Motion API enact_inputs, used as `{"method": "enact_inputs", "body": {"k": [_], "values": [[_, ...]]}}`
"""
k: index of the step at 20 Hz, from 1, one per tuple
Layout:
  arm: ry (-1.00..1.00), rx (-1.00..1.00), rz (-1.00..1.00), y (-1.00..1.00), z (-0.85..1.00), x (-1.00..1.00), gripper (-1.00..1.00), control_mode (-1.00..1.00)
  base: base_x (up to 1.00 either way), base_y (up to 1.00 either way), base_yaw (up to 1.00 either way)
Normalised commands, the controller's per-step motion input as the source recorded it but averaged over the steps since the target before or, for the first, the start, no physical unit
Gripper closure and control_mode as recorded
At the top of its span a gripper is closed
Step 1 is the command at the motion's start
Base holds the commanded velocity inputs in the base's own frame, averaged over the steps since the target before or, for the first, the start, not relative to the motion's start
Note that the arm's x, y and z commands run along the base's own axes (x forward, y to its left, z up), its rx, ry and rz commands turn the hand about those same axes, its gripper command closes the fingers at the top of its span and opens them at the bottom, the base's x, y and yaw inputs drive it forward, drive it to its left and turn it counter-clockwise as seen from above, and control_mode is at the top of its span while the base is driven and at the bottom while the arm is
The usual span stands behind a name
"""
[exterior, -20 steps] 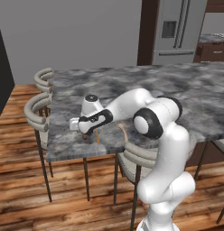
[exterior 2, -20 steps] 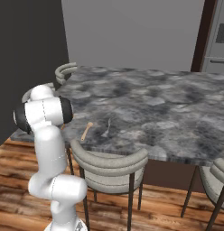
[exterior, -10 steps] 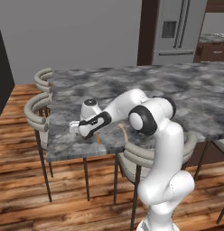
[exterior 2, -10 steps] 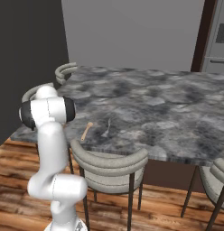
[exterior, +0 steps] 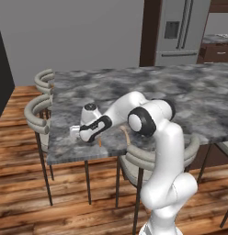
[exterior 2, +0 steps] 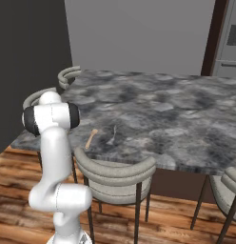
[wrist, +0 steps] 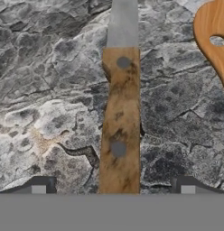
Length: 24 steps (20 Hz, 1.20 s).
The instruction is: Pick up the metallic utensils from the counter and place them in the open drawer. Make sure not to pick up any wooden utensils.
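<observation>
A knife [wrist: 120, 122] with a brown riveted handle and silvery blade lies on the grey marbled counter [wrist: 41, 90]. My gripper [wrist: 114, 187] is open just above it, one fingertip [wrist: 39, 186] on each side of the handle's end. Up and to the right of the knife lies the orange-brown wooden spoon [wrist: 215, 36]. From the left base, my gripper [exterior: 79, 134] hangs low over the counter [exterior: 180, 92] near its front left corner. The slim silver utensil [exterior 2: 113, 136] and the pale tan wooden spoon [exterior 2: 91, 138] rest near the counter's [exterior 2: 177, 109] front edge. The drawer is out of view.
Curved-back chairs stand at the counter's left end [exterior: 37, 114] and along its front edge [exterior 2: 115, 171]. A steel fridge [exterior: 180, 32] stands behind the counter at the back right. Wooden floor surrounds the island.
The hand has sunk a little toward the counter at its front left corner. Its jaws have stayed open.
</observation>
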Motion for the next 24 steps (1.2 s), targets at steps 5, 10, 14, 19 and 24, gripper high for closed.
{"method": "enact_inputs", "body": {"k": [5,10,14,19,24], "values": [[0.0,0.0,0.0,0.14,-0.36,0.08,1.0,-1.0,0.0,0.0,0.0],[0.0,0.0,0.0,0.1,-0.37,-0.02,1.0,-1.0,0.0,0.0,0.0],[0.01,0.0,0.0,0.0,-0.21,-0.37,1.0,-1.0,0.0,0.0,0.0],[-0.04,0.0,0.0,0.0,-0.17,-0.2,1.0,-1.0,0.0,0.0,0.0],[-0.03,0.0,-0.04,-0.34,0.15,-0.34,1.0,-1.0,0.0,0.0,0.0]]}}
